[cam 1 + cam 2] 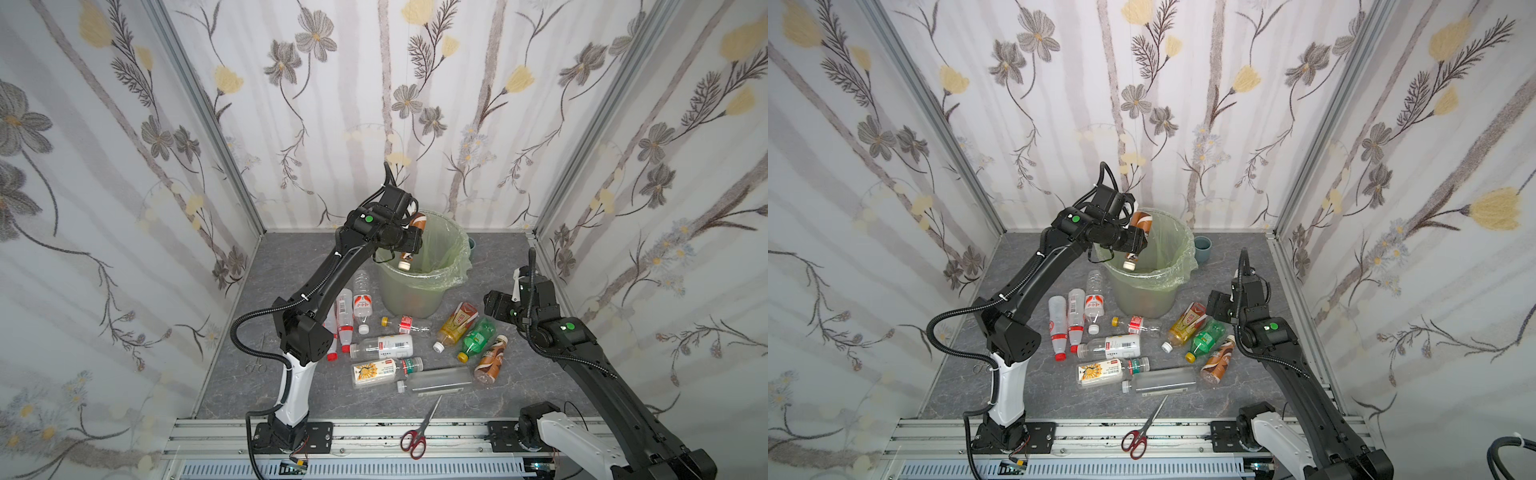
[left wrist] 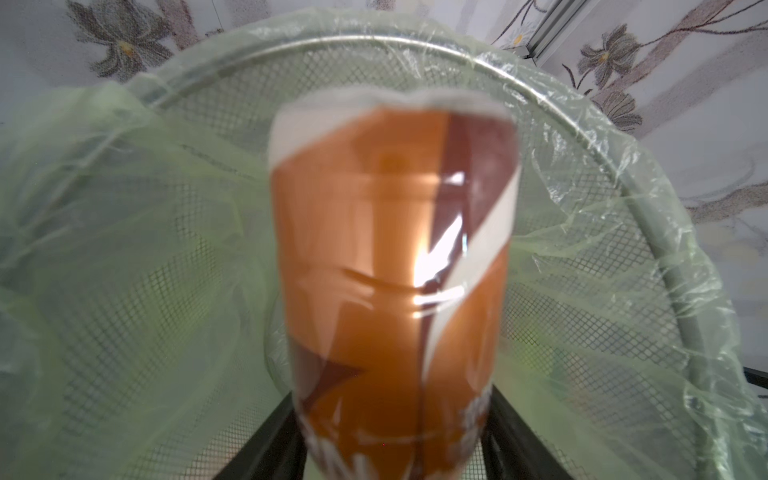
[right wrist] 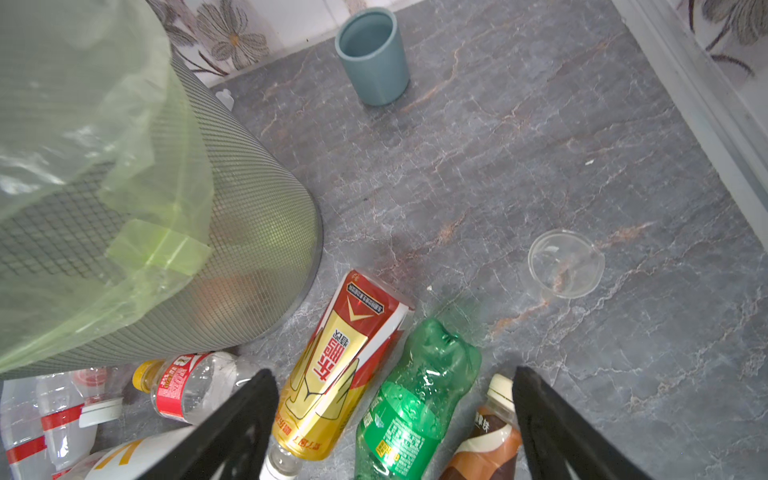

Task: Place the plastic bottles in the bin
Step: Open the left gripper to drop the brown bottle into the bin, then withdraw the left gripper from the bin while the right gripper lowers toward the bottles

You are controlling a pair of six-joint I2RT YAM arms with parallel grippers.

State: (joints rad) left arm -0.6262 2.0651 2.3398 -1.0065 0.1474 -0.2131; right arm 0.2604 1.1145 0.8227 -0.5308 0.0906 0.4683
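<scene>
My left fingers (image 2: 266,440) flank the brown-labelled bottle (image 2: 386,257). It hangs cap down over the bin (image 1: 409,295), at the 9-to-11 o'clock side of the mouth. The bottle is blurred, so I can't tell if I'm pinching it or letting go.

Doing it well, my call:
- Part the fingers fully, and only with the whole bottle inside the rim line.
- Lift straight up after, because the loose bag (image 2: 104,174) could snag.

Room: the rim is close at 12, with open air above.

The other plastic bottles (image 1: 384,346) lie flat on the table (image 1: 507,399), from 8 to 4 o'clock of the bin. The scissors (image 1: 417,432) sit at 6, on the front rail.

My right fingers (image 3: 232,424) are spread wide and empty, over the amber bottle (image 3: 332,374) and the green bottle (image 3: 415,399), which touch side by side. Expect one to roll if I nudge the other.

A blue-grey cup (image 3: 372,58) stands at the bin's 2 o'clock and a clear cup (image 3: 566,264) near 3. The side wall (image 3: 706,83) is beyond them, with bare table between.
</scene>
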